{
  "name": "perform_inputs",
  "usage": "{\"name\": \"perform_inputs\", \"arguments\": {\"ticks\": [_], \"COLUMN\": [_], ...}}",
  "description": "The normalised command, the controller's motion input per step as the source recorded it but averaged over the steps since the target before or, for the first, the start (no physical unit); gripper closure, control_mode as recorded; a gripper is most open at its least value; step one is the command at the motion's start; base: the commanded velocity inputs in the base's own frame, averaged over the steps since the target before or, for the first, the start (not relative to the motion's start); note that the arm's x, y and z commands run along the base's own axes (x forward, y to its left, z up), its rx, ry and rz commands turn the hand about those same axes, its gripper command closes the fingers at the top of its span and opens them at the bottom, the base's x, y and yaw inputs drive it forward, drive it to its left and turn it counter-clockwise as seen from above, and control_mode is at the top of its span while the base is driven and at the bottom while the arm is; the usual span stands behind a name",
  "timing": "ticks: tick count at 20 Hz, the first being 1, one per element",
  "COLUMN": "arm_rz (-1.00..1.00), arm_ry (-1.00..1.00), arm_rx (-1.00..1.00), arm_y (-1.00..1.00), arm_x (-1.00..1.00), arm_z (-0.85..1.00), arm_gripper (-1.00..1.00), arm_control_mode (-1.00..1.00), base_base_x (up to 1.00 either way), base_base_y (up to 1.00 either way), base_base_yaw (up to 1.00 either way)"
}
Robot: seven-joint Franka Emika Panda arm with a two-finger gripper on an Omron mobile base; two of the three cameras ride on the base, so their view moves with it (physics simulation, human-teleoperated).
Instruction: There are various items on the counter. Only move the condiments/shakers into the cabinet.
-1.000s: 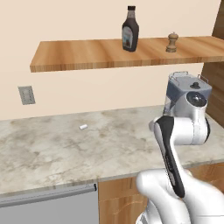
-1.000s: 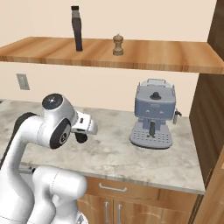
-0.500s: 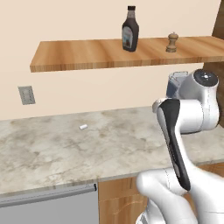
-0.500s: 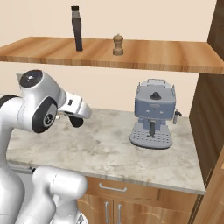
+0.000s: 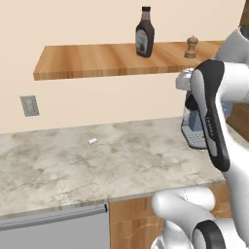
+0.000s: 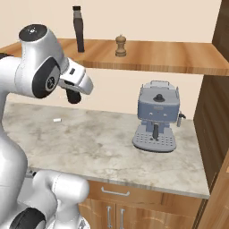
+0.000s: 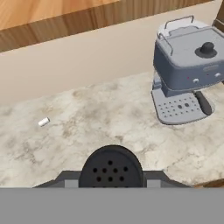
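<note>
Black shaker point(image 7: 112, 168) is clamped in the gripper point(image 7: 112, 183), bottom middle; hard, light, held at its sides.

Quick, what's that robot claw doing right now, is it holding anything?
Gripper: closed on the small black shaker, held up above the counter.
</note>
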Motion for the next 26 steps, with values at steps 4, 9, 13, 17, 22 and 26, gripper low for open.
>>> {"name": "perform_inputs", "arguments": {"ticks": [4,9,13,17,22,26], "arm_rz": [-0.06,0.00,0.00,0.00,0.00,0.00], "arm_ry": [0.09,-0.01,-0.43,-0.26,-0.01,0.02], "arm_rx": [-0.01,-0.01,0.00,0.00,0.00,0.00], "arm_y": [0.00,0.00,0.00,0.00,0.00,0.00], "arm_x": [0.18,0.00,-0.23,-0.03,0.16,0.46], "arm_z": [1.00,0.16,0.58,0.58,0.03,0.00], "arm_gripper": [1.00,1.00,1.00,1.00,1.00,1.00], "arm_control_mode": [-1.00,-1.00,-1.00,-1.00,-1.00,-1.00], "base_base_x": [0.00,0.00,0.00,0.00,0.00,0.00], "base_base_y": [0.00,0.00,0.00,0.00,0.00,0.00], "base_base_yaw": [0.00,0.00,0.00,0.00,0.00,0.00]}}
